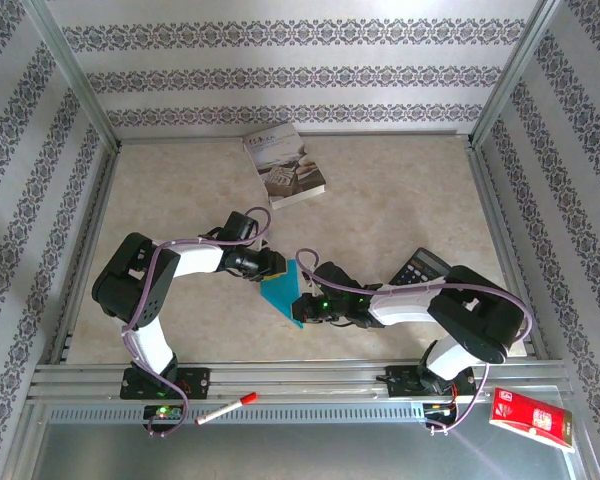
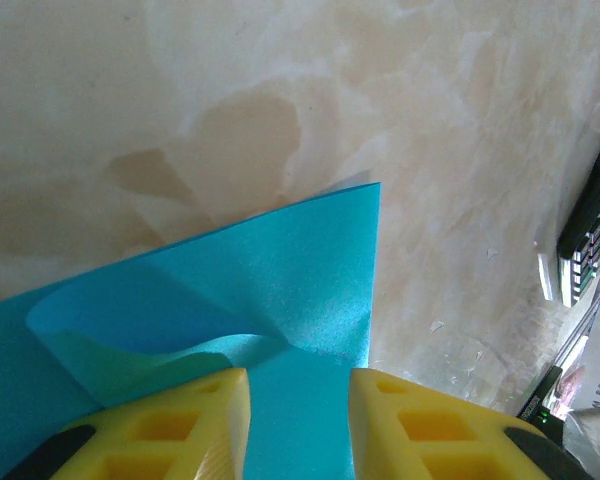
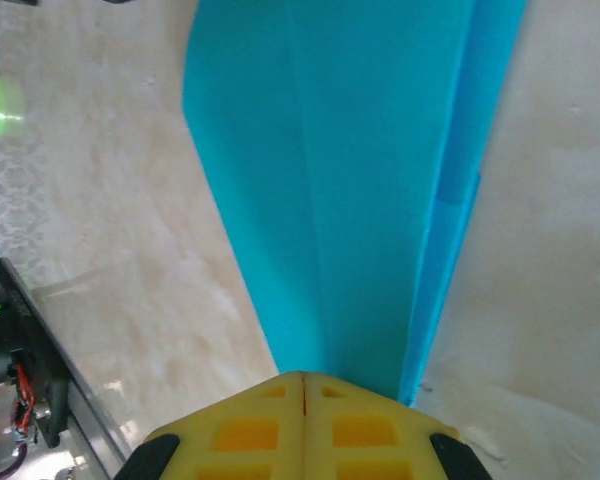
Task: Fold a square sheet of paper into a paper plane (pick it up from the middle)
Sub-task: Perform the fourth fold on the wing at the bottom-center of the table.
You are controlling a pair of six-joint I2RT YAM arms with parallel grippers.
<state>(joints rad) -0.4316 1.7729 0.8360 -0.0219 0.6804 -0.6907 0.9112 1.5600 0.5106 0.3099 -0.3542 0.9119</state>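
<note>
Sharply creased teal paper plane (image 3: 360, 200) tapers, matte.

Both arms fold inward from their bases at the near edge, elbows pushed out to the sides, so the two wrists sit close together over the middle of the counter (image 1: 400, 190). The left arm (image 1: 170, 270) reaches rightward; the left gripper (image 1: 270, 268) tilts down with its yellow fingers (image 2: 180, 425) held apart (a clear gap shows between them). The right arm (image 1: 460, 310) doubles back leftward and low; the right gripper (image 1: 305, 305) has its fingers pressed together, tip against tip.
</note>
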